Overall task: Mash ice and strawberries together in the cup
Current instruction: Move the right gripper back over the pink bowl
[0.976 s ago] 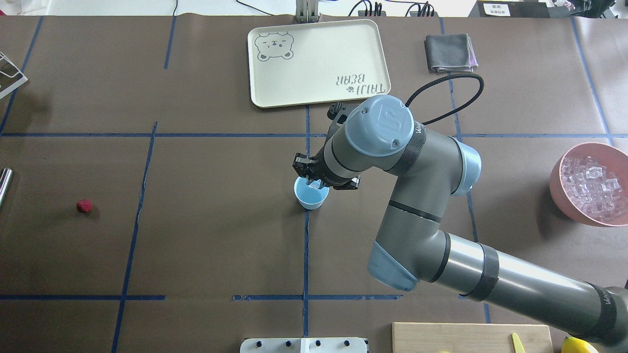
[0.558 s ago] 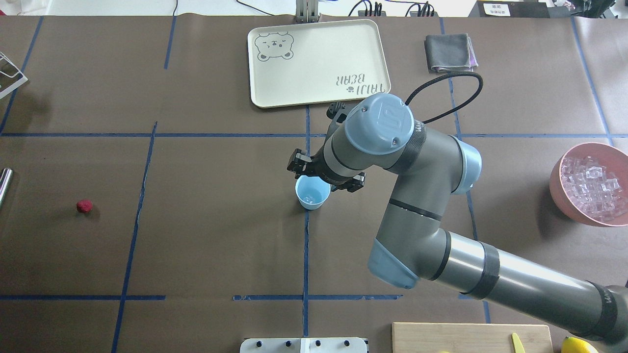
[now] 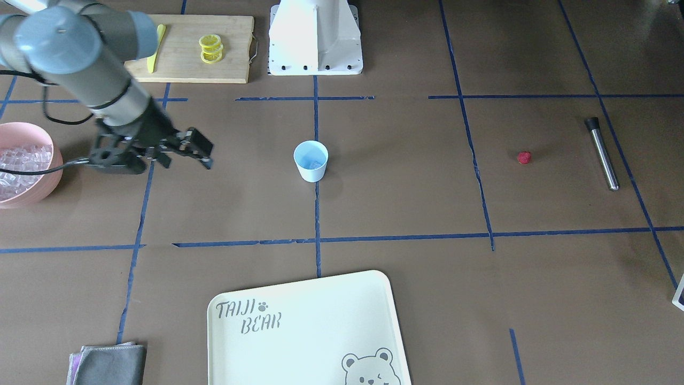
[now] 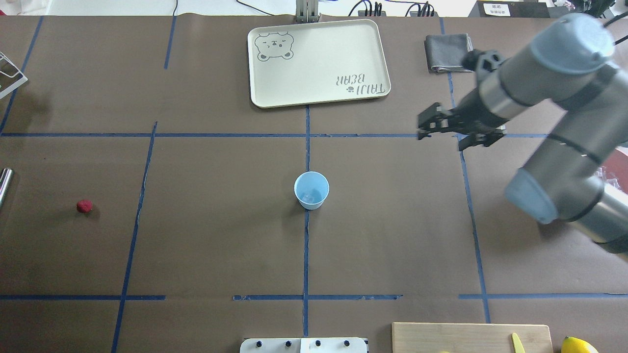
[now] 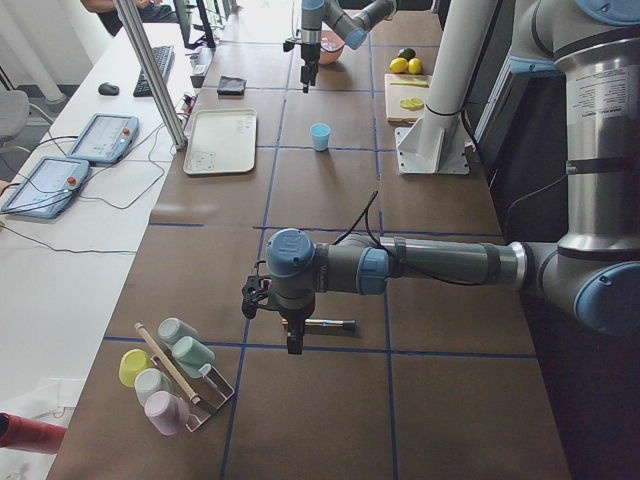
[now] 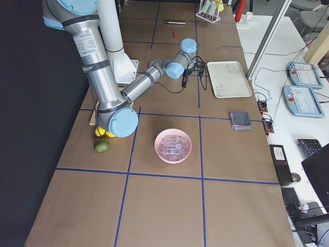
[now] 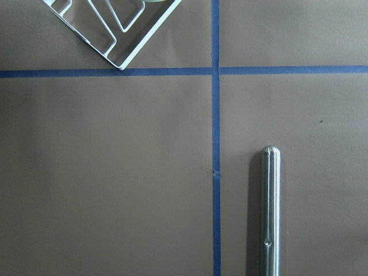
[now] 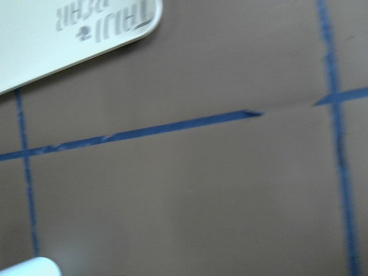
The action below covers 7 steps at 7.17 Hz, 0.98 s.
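The pale blue cup (image 4: pixel 311 190) stands upright at the table's middle, also in the front view (image 3: pixel 310 160). A clear ice cube (image 4: pixel 309 198) lies at its bottom. The red strawberry (image 4: pixel 84 206) lies alone far to the left, on the right in the front view (image 3: pixel 524 157). My right gripper (image 4: pixel 449 133) is open and empty, raised well to the right of the cup, between it and the pink bowl of ice (image 3: pixel 21 166). My left gripper (image 5: pixel 290 335) hangs over the metal muddler (image 7: pixel 269 213); I cannot tell whether it is open.
A cream bear tray (image 4: pixel 319 61) and a grey cloth (image 4: pixel 446 51) lie at the far side. A cutting board (image 3: pixel 197 48) with lemon slices (image 3: pixel 211 49) is by the robot base. A white cup rack (image 5: pixel 175 370) stands at the left end.
My right gripper held an ice cube over the cup, opened and dropped it in, then swung away to the right toward the pink bowl. The cup has not moved.
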Motion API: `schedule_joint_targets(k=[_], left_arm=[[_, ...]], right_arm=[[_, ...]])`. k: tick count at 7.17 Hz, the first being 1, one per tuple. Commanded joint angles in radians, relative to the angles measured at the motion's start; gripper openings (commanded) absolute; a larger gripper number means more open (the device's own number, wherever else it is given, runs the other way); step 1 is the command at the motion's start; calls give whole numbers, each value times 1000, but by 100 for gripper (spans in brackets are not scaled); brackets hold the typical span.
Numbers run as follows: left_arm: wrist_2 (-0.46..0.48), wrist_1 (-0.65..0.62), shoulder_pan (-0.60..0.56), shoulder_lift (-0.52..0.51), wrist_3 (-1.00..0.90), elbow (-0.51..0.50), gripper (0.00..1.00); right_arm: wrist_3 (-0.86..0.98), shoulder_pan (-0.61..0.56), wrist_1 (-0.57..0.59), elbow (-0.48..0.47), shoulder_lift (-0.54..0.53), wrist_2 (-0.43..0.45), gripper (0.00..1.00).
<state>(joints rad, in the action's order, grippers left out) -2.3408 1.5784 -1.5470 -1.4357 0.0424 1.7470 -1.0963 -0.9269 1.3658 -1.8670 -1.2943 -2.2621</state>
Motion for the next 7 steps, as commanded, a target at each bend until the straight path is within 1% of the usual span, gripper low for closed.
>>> schedule_joint_targets(k=[1, 2, 3, 4, 5, 7], left_arm=[[0, 0, -1, 0, -1, 0, 100], [0, 0, -1, 0, -1, 0, 100], [0, 0, 1, 0, -1, 0, 100], [0, 0, 1, 1, -1, 0, 100], [0, 0, 1, 1, -1, 0, 100], [0, 2, 1, 6, -1, 0, 100]], right_arm=[[476, -237, 1, -11, -254, -93, 99], [631, -300, -1, 17, -317, -93, 99], [724, -300, -5, 47, -364, -68, 99], [719, -299, -10, 69, -370, -29, 99], [717, -297, -1, 72, -373, -7, 99], [714, -279, -1, 100, -396, -13, 99]])
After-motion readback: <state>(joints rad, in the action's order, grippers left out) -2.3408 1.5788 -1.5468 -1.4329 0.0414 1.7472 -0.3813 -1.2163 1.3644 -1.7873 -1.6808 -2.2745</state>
